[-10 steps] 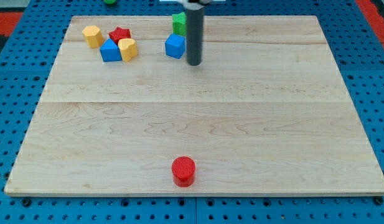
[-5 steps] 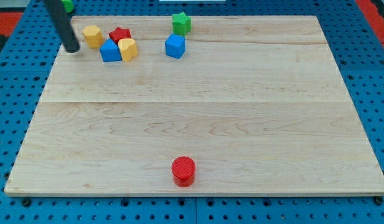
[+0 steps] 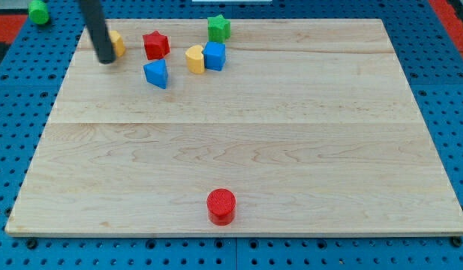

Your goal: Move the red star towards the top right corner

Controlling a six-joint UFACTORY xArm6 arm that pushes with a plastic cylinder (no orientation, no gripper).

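Note:
The red star point(image 3: 155, 45) lies near the board's top left. My tip point(image 3: 106, 59) is to its left, just in front of a yellow block point(image 3: 118, 43) that the rod partly hides. A blue triangular block point(image 3: 157, 73) lies below the star. A yellow block point(image 3: 194, 58) touches a blue cube point(image 3: 214, 55) to the star's right. A green star point(image 3: 219, 28) sits at the top edge, right of the red star.
A red cylinder point(image 3: 221, 205) stands near the board's bottom edge, at the middle. A green block point(image 3: 39, 12) lies off the board at the view's top left. The wooden board point(image 3: 291, 135) rests on a blue pegboard.
My tip swept from the middle to the far left, then a little right. The red star shifted right. The blue triangular block slid down-right and the yellow block slid right against the blue cube.

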